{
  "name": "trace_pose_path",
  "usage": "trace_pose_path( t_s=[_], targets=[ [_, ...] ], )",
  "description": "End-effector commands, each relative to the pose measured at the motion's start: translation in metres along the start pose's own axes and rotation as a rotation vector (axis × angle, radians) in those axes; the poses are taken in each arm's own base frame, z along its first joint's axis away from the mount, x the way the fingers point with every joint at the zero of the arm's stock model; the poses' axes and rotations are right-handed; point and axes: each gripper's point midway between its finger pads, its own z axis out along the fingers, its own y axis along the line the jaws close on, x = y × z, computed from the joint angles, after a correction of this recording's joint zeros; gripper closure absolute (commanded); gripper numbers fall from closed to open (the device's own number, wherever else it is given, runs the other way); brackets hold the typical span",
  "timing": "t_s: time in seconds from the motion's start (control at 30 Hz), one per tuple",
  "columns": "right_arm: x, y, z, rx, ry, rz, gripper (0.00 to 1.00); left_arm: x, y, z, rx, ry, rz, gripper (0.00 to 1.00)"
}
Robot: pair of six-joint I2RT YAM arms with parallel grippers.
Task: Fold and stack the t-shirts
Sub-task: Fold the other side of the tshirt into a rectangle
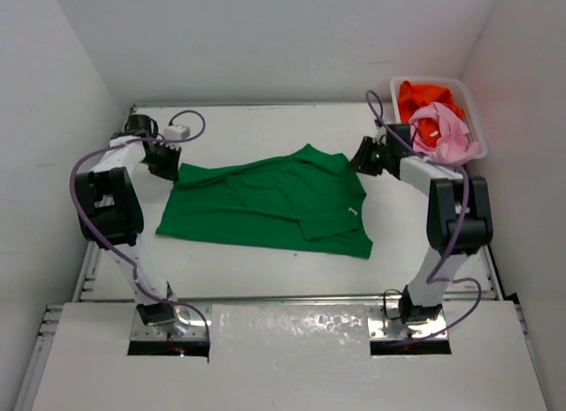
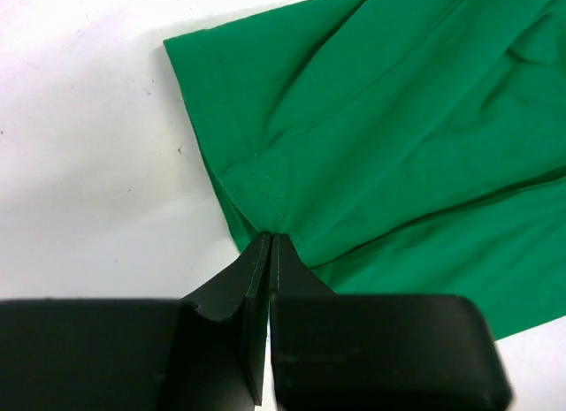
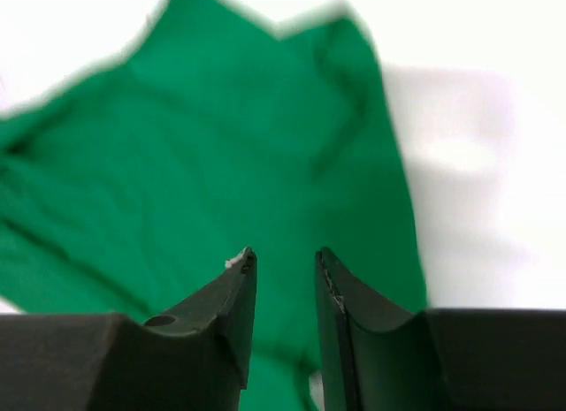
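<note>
Bench (image 1: pixel 248 270): green t-shirt (image 1: pixel 265 203) spread flat, centre. White basket (image 1: pixel 475 110), far right corner: orange t-shirt (image 1: pixel 424 97) and pink t-shirt (image 1: pixel 449 139) heaped inside. Left gripper (image 2: pixel 270 243): closed, pinching the green t-shirt's left edge. Right gripper (image 3: pixel 285 261): slightly parted, holding nothing, over the shirt's right edge.

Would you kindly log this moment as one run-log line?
green t-shirt: spread on table | left hand: shut on its edge | right hand: open, empty | orange t-shirt, pink t-shirt: in basket
</note>
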Motion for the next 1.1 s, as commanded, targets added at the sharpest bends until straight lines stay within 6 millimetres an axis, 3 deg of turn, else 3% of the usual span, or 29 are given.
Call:
trace_pose_path(
  t_s=[0.0, 0.17, 0.27, 0.43, 0.5, 0.63, 0.83, 1.0, 1.07],
  targets=[
    [-0.055, 0.020, 0.019, -0.035, -0.080, -0.068, 0.67, -0.017, -0.003, -0.001, 0.012, -0.051, 0.030, 1.00],
    [-0.047, -0.012, 0.052, 0.092, 0.007, 0.047, 0.63, -0.016, -0.003, 0.002, 0.015, -0.044, 0.019, 1.00],
    [-0.037, -0.022, 0.066, 0.114, 0.037, 0.088, 0.59, -0.017, -0.002, -0.001, 0.004, -0.052, 0.026, 1.00],
    [-0.037, -0.027, 0.082, 0.128, 0.065, 0.079, 0.52, -0.023, 0.000, 0.000, 0.009, -0.058, 0.025, 1.00],
    [-0.042, -0.019, 0.087, 0.113, 0.072, 0.054, 0.54, -0.025, 0.000, 0.001, 0.012, -0.059, 0.025, 1.00],
    [-0.030, -0.013, 0.093, 0.113, 0.105, 0.038, 0.64, -0.027, 0.002, 0.002, 0.012, -0.063, 0.022, 1.00],
    [-0.029, -0.013, 0.096, 0.130, 0.092, 0.032, 0.79, -0.028, 0.001, 0.002, 0.012, -0.064, 0.026, 1.00],
    [-0.030, -0.014, 0.102, 0.132, 0.102, 0.040, 0.82, -0.025, 0.001, 0.003, 0.011, -0.057, 0.026, 1.00],
    [-0.031, -0.016, 0.103, 0.140, 0.098, 0.041, 0.90, -0.026, 0.000, 0.003, 0.011, -0.059, 0.031, 1.00]
  ],
)
